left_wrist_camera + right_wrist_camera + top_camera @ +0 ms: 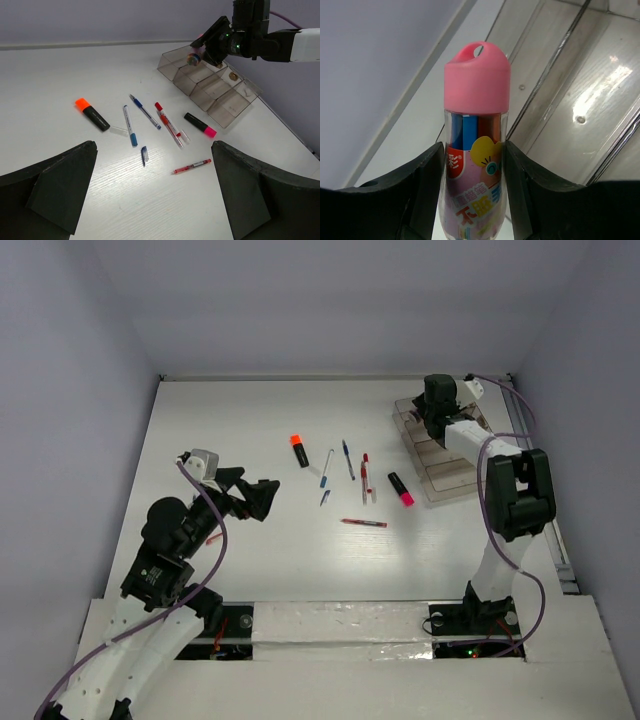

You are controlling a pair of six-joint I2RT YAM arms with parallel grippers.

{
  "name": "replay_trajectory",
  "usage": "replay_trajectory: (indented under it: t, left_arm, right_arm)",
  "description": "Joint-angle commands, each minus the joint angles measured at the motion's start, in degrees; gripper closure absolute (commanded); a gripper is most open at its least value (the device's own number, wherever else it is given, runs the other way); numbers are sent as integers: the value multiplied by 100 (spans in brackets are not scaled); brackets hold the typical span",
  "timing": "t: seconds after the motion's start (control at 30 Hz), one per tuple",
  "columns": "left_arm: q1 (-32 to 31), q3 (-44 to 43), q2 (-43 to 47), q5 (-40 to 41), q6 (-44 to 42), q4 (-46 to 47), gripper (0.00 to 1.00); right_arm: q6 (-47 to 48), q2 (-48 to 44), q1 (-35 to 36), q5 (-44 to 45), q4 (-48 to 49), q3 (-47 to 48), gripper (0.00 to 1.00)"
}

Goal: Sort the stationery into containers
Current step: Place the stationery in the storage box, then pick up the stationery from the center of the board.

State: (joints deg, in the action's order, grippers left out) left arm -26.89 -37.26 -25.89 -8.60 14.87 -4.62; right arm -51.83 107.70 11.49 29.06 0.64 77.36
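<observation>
While the right gripper (475, 155), at two o'clock, clamps a pink-capped tube (477, 75) over the edge of the organiser (560, 70) and the left gripper (252, 490) gapes empty at nine, releasing here could drop it astride two compartments or outside altogether.

Holds a stubby pink cylinder (477, 80) squeezed between the right gripper's (474, 160) two black fingers (425, 180), pink cap pointing away. Shows coloured sticks through its clear body. Faces the clear organiser (580, 75) and its long compartments beyond the cap.
</observation>
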Motion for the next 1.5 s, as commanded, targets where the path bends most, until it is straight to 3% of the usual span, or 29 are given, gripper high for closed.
replay_trajectory:
  t: [0.0,0.63,0.83,0.9,1.07,1.27,1.33,1.47]
  left_arm:
    - [18,-238,-74,-89,-72,172,1]
    - [18,-230,-311,-177,-81,225,1]
    - [18,-238,-329,-133,-64,216,1]
    - [18,-238,-320,-124,-55,216,1]
    - [18,-238,-329,-142,-64,225,1]
    - [18,-230,-303,-159,-55,225,1]
    - [18,-230,-285,-151,-55,234,1]
    - [70,-238,-268,-142,-46,234,1]
  right_arm:
    - [-573,110,-216,250,296,323,74]
    - [-1549,550,-692,-392,551,446,68]
    - [-1681,568,-692,-454,788,297,53]
    - [-1663,568,-692,-489,919,236,41]
    - [-1567,410,-692,-585,1157,34,26]
    - [-1103,33,-692,-646,1279,-159,26]
    - [-760,-99,-692,-1233,1692,-256,28]
    - [452,-232,-289,-2578,1641,-38,47]
